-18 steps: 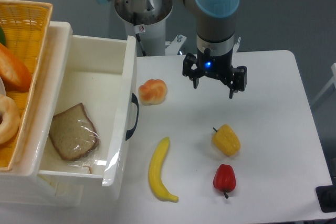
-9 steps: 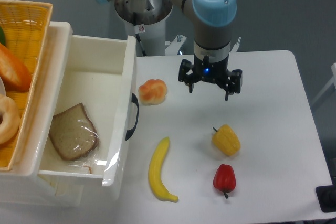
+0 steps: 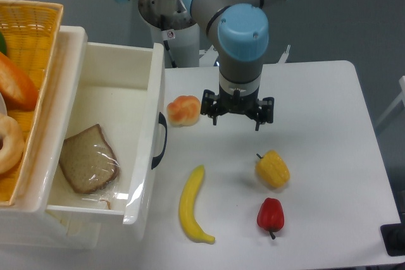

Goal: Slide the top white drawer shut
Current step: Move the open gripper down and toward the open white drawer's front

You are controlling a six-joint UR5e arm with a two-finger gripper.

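Top white drawer [image 3: 107, 137] at 9 o'clock stands pulled well out, its black handle [image 3: 161, 141] facing the table centre; a wrapped bread slice [image 3: 88, 158] lies inside. Closing not yet begun, by my reading: the whole push is left. Tool [image 3: 236, 113] hangs over mid-table, fingers spread, holding nothing, apart from the handle. White table [image 3: 329, 156] carries a bun [image 3: 184, 110], banana [image 3: 192, 205], yellow pepper [image 3: 273, 168], red pepper [image 3: 271, 215]. Yellow basket [image 3: 28, 42] at 10 o'clock. Grey wall behind.
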